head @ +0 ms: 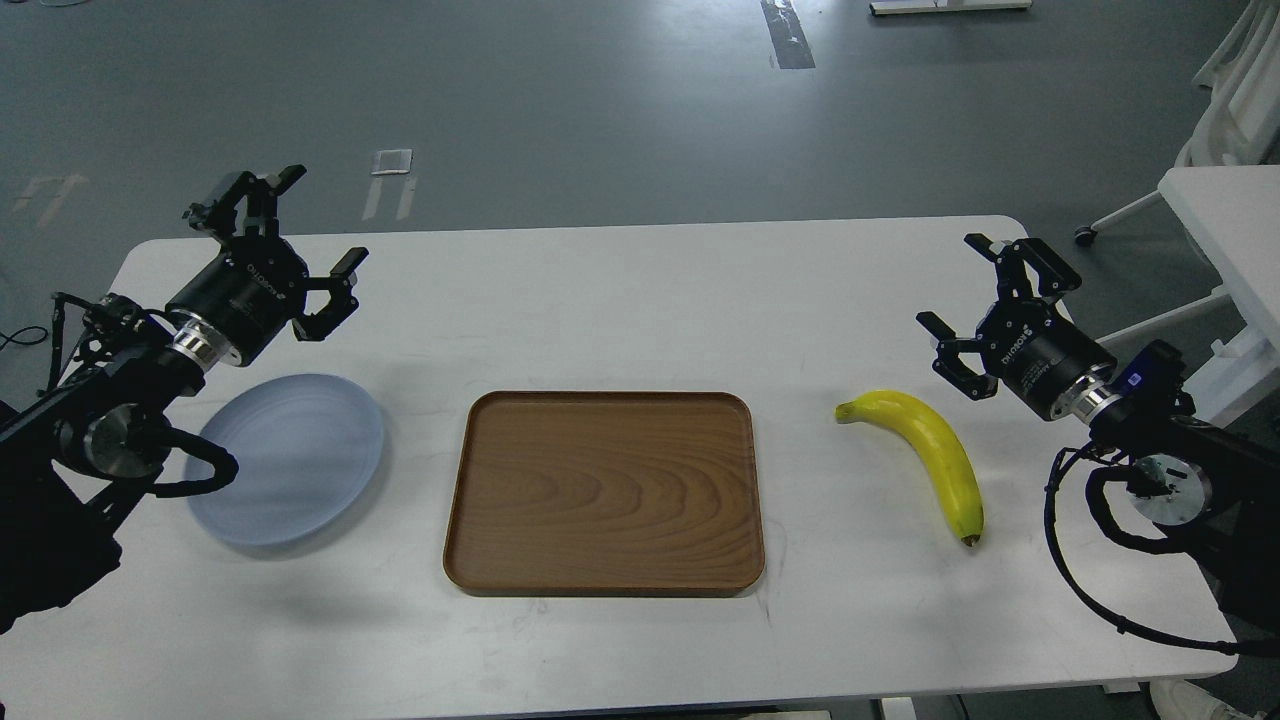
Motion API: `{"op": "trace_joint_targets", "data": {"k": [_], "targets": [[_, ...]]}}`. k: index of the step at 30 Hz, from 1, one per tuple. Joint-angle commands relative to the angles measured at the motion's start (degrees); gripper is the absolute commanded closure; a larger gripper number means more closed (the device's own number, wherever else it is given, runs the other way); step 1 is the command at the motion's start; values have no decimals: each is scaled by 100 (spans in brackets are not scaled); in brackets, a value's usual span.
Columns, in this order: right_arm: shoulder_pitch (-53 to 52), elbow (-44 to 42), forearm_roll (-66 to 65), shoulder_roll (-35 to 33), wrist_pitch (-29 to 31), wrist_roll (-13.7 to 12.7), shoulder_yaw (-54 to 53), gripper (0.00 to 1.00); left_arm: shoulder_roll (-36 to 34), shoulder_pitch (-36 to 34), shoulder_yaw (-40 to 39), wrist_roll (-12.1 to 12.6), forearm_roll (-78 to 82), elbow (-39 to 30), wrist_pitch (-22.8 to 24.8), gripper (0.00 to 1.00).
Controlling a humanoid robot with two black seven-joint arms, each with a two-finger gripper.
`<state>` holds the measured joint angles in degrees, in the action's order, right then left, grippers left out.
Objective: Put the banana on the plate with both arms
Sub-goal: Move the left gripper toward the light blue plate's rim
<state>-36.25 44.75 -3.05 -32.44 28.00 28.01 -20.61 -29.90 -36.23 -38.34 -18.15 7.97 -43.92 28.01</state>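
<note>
A bright yellow banana [930,455] lies on the white table at the right, its dark tip toward me. The pale blue-grey plate [290,460] sits on the table at the left, with nothing on it. My left gripper [290,240] hovers above and behind the plate, fingers spread open and holding nothing. At the right, my right gripper [985,300] is also open and holds nothing, just behind and to the right of the banana, apart from it.
A rectangular brown wooden tray [605,490] lies in the table's middle between plate and banana. The white table [640,290] ends just behind both grippers. A second white table [1225,215] stands at the far right.
</note>
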Motion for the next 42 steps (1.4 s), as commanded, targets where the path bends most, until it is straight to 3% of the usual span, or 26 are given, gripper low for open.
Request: {"op": "trace_joint_targets", "data": {"k": [1,7,11,14,17,22,25,29,37,42], "targets": [[-5,-1,-3,1,0,-1,4,0,-33,73,-25,-4,11,-20,-1,0],[-49,-10,-3,-34,0,-1,13,0,-59,55,63,22,29,77,-1,0],[-75,-1,-3,-78,0,-1,22,0,-68,11,-33,-109,-94,383,-1,0],[-102,7,-3,-96,0,-1,22,0,-68,-32,-95,-354,-42,700,-1,0],[-120,-1,-12,-87,0,-1,22,0,-86,-138,-7,-373,98,666,-1,0],[-199,-1,-21,-78,0,-1,22,0,-717,-323,-25,-434,1669,-343,-1,0],[-199,-10,-29,-61,0,-1,31,0,-1218,-340,-25,-671,3301,-1335,-1,0],[-164,-10,-47,-43,0,-1,40,0,-1588,-367,-25,-716,5357,-2031,-1,0],[-163,-1,-65,-25,0,-1,40,0,-2053,-604,211,-985,9042,-2015,-1,0],[-164,25,-65,-34,0,-1,40,0,-2134,-639,1161,-985,9319,-1339,-1,0]]}}
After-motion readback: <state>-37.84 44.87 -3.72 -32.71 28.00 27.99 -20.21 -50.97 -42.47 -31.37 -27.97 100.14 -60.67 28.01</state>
